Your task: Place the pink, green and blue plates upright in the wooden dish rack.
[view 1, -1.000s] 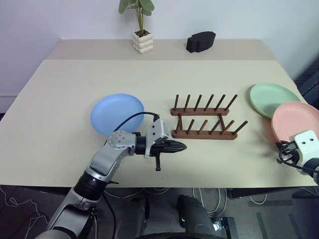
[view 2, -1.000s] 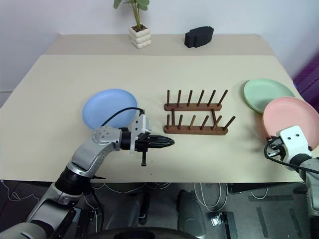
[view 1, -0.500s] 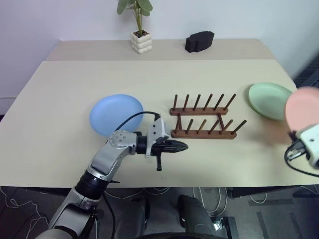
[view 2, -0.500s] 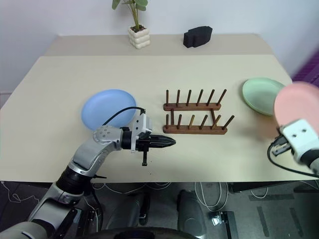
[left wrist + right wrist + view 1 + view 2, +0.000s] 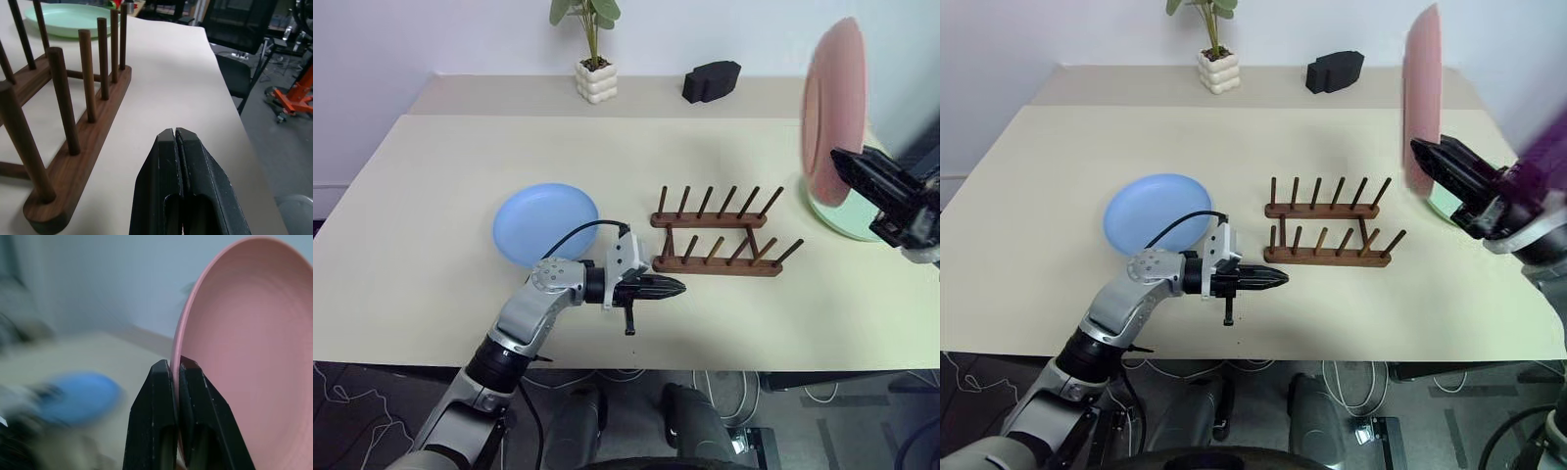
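From my feed the pink plate looks matte and smooth, rack is dark wood with a slight sheen, table matte beige.

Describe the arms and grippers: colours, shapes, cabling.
Left arm: silver-grey segments, a round joint with small holes, a white wrist block and a black cable looping over it. Left gripper: two tapered black fingers. Right gripper: black fingers on a black body, white casing behind.

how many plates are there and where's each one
3: the blue plate flat on the table left of the rack, the pink plate held upright in the right gripper, the green plate flat behind it.
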